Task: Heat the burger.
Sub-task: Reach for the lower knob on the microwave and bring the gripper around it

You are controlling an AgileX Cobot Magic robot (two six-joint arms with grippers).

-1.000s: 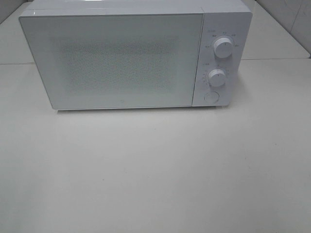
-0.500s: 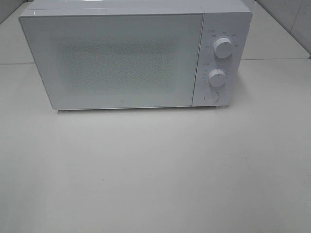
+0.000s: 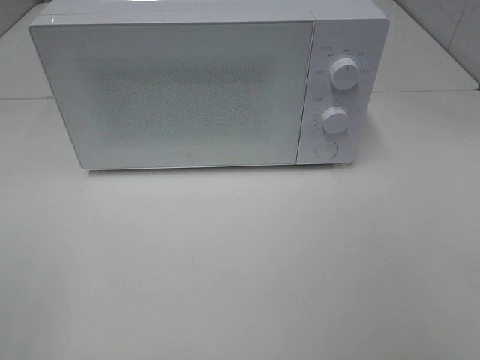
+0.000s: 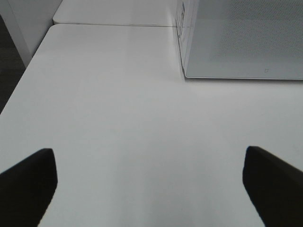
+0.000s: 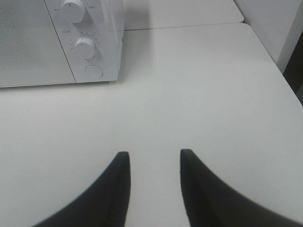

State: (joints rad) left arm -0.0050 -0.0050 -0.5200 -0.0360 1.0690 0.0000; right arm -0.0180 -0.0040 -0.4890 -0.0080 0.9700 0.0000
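Left jaws: spread wide, nothing between them, hanging over the counter [image 4: 118,109] short of the microwave's [image 4: 236,38] left front corner.
Right jaws: about a third open with a clear gap, nothing held, over the counter off the control-panel side.
Both look parked wide of the door [image 3: 172,90]. My guess is that's to stay out of its swing.
No object shows on the counter in front of the microwave in any view.
Microwave sits at the back with its door shut. The upper knob [image 3: 344,73], lower knob [image 3: 335,120] and round button [image 3: 325,149] are on the right panel.
Burger: not visible anywhere. The mesh door is too opaque to tell if it's inside. If it is, the arms standing off fits heating under way or finished, but I can't confirm that.
Vs the earlier overhead frames: no visible change. Door, knobs and counter look the same, and neither arm shows in that view.
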